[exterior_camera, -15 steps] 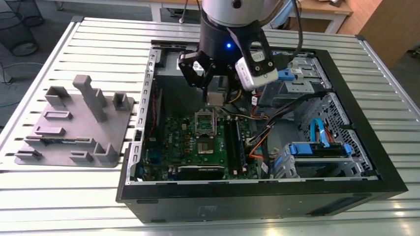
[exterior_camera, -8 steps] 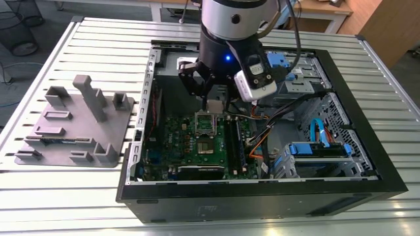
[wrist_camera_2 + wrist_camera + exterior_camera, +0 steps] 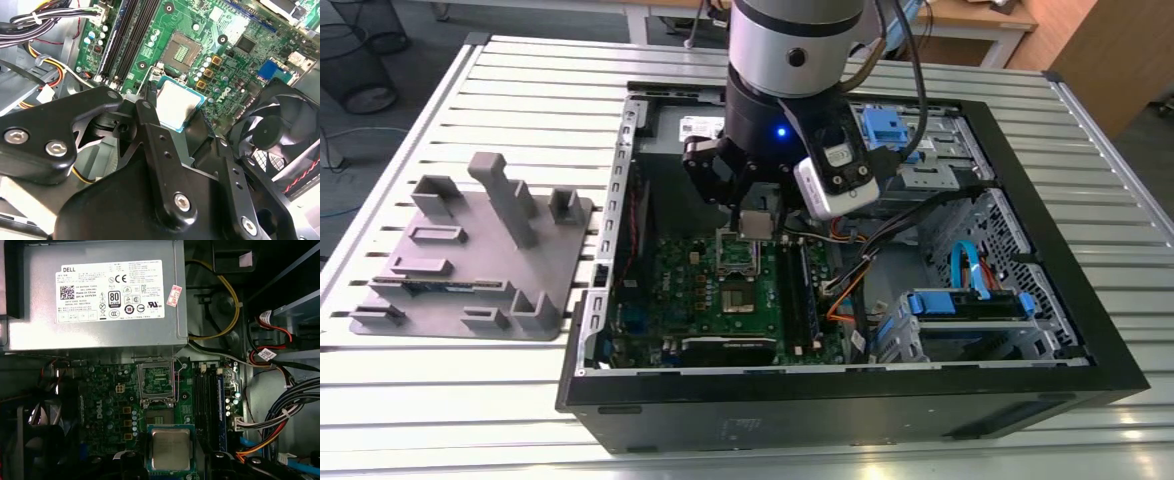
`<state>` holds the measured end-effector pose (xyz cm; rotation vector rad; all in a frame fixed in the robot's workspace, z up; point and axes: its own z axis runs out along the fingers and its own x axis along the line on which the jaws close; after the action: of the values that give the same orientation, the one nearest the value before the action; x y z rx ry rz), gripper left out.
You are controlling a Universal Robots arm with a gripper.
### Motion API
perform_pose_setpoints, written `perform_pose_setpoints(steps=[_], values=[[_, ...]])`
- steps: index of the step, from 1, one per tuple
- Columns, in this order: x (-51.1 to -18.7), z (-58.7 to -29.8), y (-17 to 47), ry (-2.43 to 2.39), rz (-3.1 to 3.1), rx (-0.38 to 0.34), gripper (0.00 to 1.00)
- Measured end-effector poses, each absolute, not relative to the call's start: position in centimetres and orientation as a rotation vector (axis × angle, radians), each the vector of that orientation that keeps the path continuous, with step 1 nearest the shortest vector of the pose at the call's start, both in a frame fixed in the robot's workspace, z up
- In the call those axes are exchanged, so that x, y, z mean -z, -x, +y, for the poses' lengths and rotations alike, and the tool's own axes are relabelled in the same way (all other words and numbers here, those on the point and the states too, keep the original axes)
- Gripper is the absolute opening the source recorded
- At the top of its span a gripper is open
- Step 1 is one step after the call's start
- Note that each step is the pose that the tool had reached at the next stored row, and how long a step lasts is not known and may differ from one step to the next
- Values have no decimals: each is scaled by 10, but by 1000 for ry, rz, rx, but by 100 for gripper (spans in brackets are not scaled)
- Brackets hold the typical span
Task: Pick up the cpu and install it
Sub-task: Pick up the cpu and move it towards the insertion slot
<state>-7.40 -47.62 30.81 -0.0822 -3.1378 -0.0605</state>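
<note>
The cpu (image 3: 176,104), a flat square chip with a silver top and green edge, hangs above the green motherboard (image 3: 235,65), clamped between my black fingers (image 3: 148,116). My gripper (image 3: 755,218) is shut on it inside the open computer case (image 3: 854,400). In the first wrist view the cpu (image 3: 170,448) sits a short way off from the open socket (image 3: 156,381), not over it. The socket (image 3: 183,49) shows a dark centre with its metal frame folded back. The socket (image 3: 738,262) lies just under the gripper in the exterior view.
A grey moulded tray (image 3: 467,262) with upright posts stands at the exterior view's left of the case. A silver power supply (image 3: 95,295) borders the socket. Cable bundles (image 3: 285,415), memory slots (image 3: 207,400) and a black fan (image 3: 280,135) crowd the board.
</note>
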Motion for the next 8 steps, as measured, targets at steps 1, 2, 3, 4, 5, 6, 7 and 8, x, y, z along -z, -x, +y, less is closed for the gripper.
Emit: perform_pose_setpoints(steps=[1, 2, 3, 4, 5, 6, 7, 8], values=[[-308, -476, 74, 82, -3138, 61, 47], [-308, -476, 74, 82, -3138, 61, 47], [-307, -475, 74, 82, -3138, 61, 47], [-307, -475, 74, 82, -3138, 61, 47], [-307, -474, 74, 82, -3138, 61, 47], [-307, -474, 74, 82, -3138, 61, 47], [-307, -474, 74, 82, -3138, 61, 47], [-307, -474, 74, 82, -3138, 61, 47]])
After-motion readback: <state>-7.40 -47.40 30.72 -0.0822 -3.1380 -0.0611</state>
